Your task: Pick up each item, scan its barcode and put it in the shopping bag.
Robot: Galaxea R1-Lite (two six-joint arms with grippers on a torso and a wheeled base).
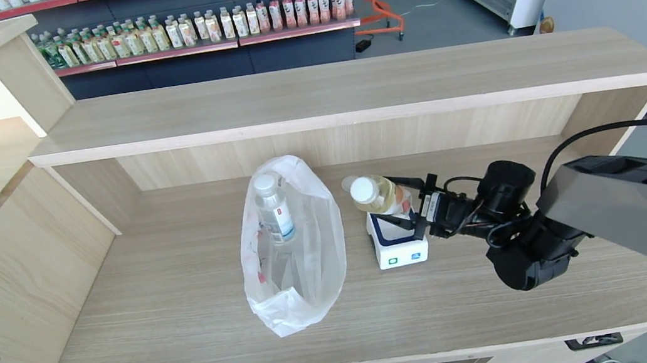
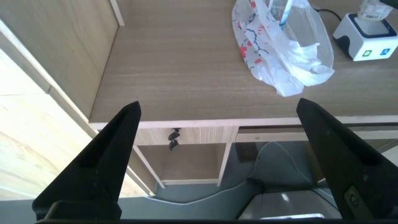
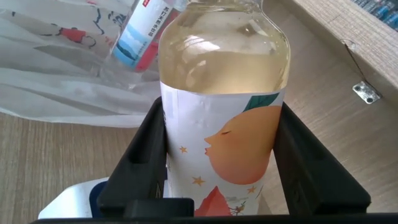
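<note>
Light wooden counter [image 1: 190, 314] with a raised back ledge, and store shelves of drinks [image 1: 200, 26] in the room behind it. Over the counter, the right gripper [image 1: 397, 203] is clamped on a juice bottle [image 1: 377, 195], with its black fingers [image 3: 140, 162] pressed against both sides of the label (an orange face with small stars is printed there). The bottle holds pale yellow liquid and is tilted, its white cap pointing toward the bag. It sits directly above the small white scanner [image 1: 399, 245] standing on the counter; whether the two touch cannot be told. Just beside the scanner, on the robot's left, the translucent shopping bag [image 1: 309, 259] lies on the wood with a clear water bottle [image 1: 274, 210] inside its far end. The left gripper [image 2: 217, 162] hangs off the counter's front edge, its fingers spread wide with nothing between them, well apart from bag and scanner.
</note>
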